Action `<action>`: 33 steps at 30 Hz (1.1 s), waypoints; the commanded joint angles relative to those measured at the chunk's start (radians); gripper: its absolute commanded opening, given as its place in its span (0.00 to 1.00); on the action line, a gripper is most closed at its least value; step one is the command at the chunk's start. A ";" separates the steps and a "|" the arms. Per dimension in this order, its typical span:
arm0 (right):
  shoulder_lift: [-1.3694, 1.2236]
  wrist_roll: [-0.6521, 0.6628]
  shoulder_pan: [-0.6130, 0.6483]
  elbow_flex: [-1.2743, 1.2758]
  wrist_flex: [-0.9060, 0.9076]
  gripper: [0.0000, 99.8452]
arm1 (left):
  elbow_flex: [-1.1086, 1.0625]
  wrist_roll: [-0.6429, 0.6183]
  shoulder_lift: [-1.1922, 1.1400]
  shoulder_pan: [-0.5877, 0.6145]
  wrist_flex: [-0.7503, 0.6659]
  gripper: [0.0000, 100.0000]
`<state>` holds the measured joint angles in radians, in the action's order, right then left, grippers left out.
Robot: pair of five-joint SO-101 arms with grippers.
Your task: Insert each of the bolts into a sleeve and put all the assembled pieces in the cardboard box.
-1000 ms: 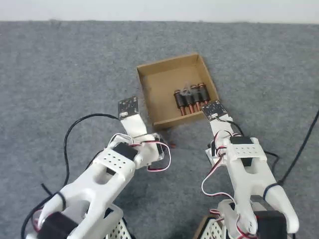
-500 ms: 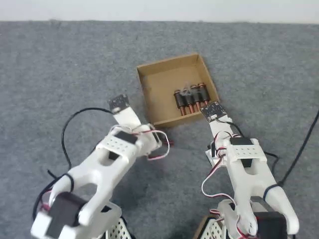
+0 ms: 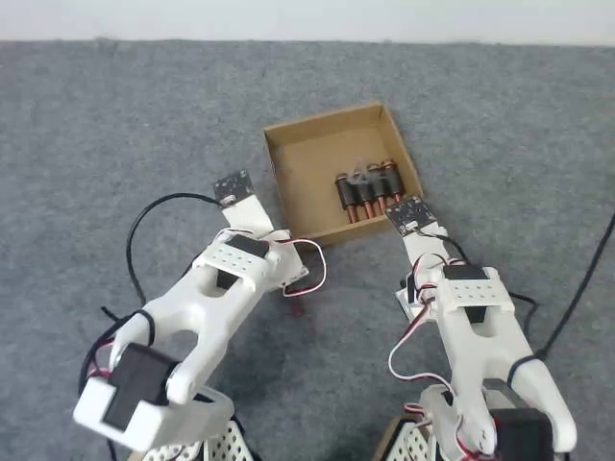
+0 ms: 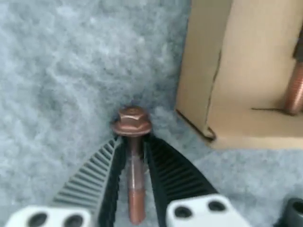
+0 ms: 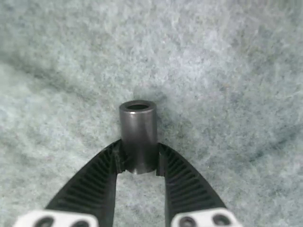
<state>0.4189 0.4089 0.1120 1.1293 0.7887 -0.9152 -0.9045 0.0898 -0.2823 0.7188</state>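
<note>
Left wrist view: a copper bolt (image 4: 133,165) is clamped by its shank in the left gripper (image 4: 133,141), just beside the cardboard box (image 3: 315,158), at its near-left corner. Right wrist view: the right gripper (image 5: 138,151) grasps a dark sleeve (image 5: 138,135), open end outward. From above, four assembled pieces (image 3: 368,190) lie side by side in the box's right half, with open grey carpet (image 3: 115,125) all around it.

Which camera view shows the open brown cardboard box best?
The high view: it shows the whole brown cardboard box, open, with assembled pieces inside. The left wrist view catches one corner beside the copper hex-head bolt. The right wrist view faces a dark cylindrical sleeve instead.
</note>
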 commanded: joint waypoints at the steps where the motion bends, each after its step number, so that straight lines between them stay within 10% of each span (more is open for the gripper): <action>1: 0.044 0.015 -0.007 -0.003 -0.013 0.01 | 0.053 0.114 0.028 0.014 0.112 0.01; 8: 0.042 0.015 -0.007 -0.003 -0.013 0.01 | 0.044 0.358 0.167 0.057 0.226 0.01; 19: 0.042 0.015 -0.010 -0.003 -0.013 0.01 | 0.002 0.411 0.192 0.091 0.226 0.20; 33: 0.042 0.015 -0.010 -0.003 -0.013 0.01 | 0.008 0.410 0.141 0.083 0.169 0.03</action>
<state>0.4189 0.4089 0.1120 1.1293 0.7887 -0.9214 -0.5010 0.2248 -0.2010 0.9244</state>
